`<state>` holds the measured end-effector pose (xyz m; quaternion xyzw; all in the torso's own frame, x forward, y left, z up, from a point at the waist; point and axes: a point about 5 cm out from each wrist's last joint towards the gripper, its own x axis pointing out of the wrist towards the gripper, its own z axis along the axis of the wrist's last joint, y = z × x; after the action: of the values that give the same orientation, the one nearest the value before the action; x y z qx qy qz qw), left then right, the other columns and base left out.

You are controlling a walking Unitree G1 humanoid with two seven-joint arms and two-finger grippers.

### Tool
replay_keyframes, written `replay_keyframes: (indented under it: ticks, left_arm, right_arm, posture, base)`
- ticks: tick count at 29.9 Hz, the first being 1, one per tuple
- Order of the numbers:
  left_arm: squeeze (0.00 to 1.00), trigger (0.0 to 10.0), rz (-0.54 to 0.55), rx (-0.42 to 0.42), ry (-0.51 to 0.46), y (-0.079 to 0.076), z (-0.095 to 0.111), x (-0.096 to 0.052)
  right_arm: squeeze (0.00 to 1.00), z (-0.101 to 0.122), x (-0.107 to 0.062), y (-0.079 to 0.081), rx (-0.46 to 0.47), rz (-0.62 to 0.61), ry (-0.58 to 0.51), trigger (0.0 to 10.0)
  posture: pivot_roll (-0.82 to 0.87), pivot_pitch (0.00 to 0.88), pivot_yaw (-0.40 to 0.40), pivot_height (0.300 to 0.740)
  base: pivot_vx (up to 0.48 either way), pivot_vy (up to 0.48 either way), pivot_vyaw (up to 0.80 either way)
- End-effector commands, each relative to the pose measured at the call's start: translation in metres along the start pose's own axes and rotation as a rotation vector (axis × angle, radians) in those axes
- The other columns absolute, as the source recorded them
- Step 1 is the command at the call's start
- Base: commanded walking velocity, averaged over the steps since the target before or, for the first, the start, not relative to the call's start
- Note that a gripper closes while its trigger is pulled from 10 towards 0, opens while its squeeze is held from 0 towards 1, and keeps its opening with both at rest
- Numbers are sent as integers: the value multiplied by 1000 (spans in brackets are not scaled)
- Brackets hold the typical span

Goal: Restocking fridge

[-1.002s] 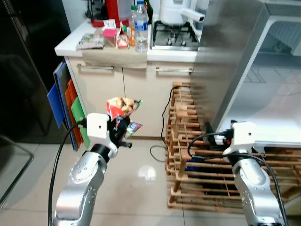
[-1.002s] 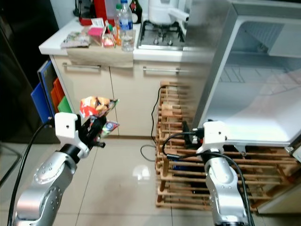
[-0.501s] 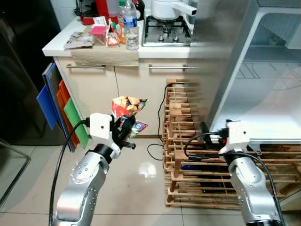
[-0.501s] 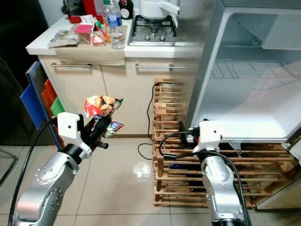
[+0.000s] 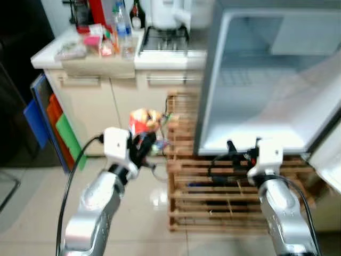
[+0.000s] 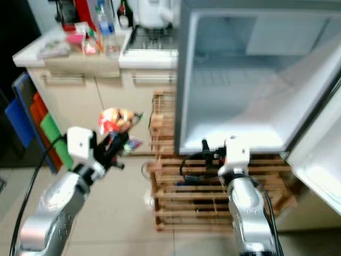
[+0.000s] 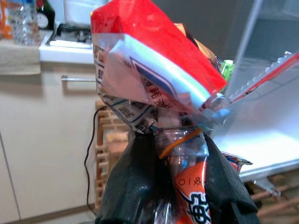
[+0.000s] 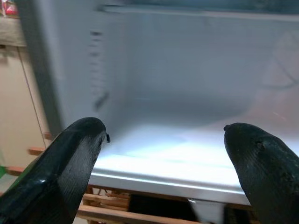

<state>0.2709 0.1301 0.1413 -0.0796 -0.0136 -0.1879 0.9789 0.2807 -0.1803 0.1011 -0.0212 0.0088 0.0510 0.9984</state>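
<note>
Camera swung toward fridge (image 5: 266, 80) since earlier frame; interior now ahead.
Eye views: left gripper (image 5: 143, 146) clamped on snack bag (image 5: 143, 121), held upright for carrying.
Right wrist: right gripper (image 8: 166, 154) fingers spread, facing bare shelf (image 8: 187, 149).

glossy plastic snack bag (image 7: 154, 88), slatted wooden rack (image 5: 213, 192), smooth white fridge (image 6: 240, 80)

— What's off to the side?
— A wooden rack (image 5: 224, 186) on the tiled floor (image 5: 32, 213), and a counter (image 5: 80, 50) with a water bottle (image 5: 123, 24) beside the gas hob (image 5: 162, 40).
— And below?
— Coloured boards (image 5: 50, 125) against the cabinet.
</note>
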Motion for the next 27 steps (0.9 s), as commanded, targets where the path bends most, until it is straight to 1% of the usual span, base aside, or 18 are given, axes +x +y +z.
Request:
replay_keyframes:
  ticks: [1, 3, 7, 12, 15, 17, 19, 22, 23, 25, 26, 27]
  left_arm:
    - [0, 10000, -7, 9, -11, -1, 3, 7]
    - [0, 10000, 0, 18, -9, 4, 4, 12]
    - [0, 10000, 5, 32, -2, 5, 3, 13]
    - [0, 10000, 18, 42, 20, 8, 1, 18]
    - [0, 10000, -9, 40, 22, 5, -1, 24]
    - [0, 10000, -38, 56, 29, 2, -3, 28]
    - [0, 10000, -60, 53, 34, -1, -4, 33]
    - [0, 10000, -112, 46, 41, -9, -5, 43]
    - [0, 10000, -112, 46, 41, -9, -5, 43]
    - [0, 10000, -138, 43, 49, -12, -6, 53]
    - [0, 10000, -138, 43, 49, -12, -6, 53]
    - [0, 10000, -147, 41, 55, -13, -7, 58]
  right_arm:
    - [0, 1, 0, -4, -8, -12, -4, 10000]
    - [0, 2, 1, -3, -9, -8, -8, 10000]
    - [0, 2, 2, -2, -8, -6, -10, 10000]
    - [0, 1, 1, 2, -8, 18, 0, 10000]
    - [0, -2, -1, 6, -10, 59, 16, 10000]
    - [0, -5, -5, 6, -9, 66, 34, 10000]
    - [0, -9, -9, 5, -12, 82, 56, 10000]
    - [0, -19, -18, 4, -17, 110, 106, 10000]
    - [0, -19, -18, 4, -17, 110, 106, 10000]
    - [0, -23, -23, 4, -24, 130, 126, 10000]
    - [0, -23, -23, 4, -24, 130, 126, 10000]
    - [0, -23, -24, 4, -26, 131, 128, 10000]
  posture:
    - [-134, 0, 46, 740]
    - [-137, 0, 50, 740]
    - [-141, 0, 54, 740]
    - [-146, 0, 56, 740]
    - [-147, 0, 51, 740]
    - [-151, 0, 52, 740]
    - [-155, 0, 53, 740]
    - [-164, 0, 56, 740]
    - [-164, 0, 56, 740]
    - [-172, 0, 60, 740]
    - [-172, 0, 60, 740]
    - [-176, 0, 63, 740]
  base:
    - [247, -409, 0]
    - [274, -392, 0]
    - [295, -375, 0]
    - [55, 0, 0]
    - [0, 0, 0]
    - [0, 0, 0]
    - [0, 0, 0]
    - [0, 0, 0]
    - [0, 0, 0]
    - [0, 0, 0]
    - [0, 0, 0]
    - [0, 0, 0]
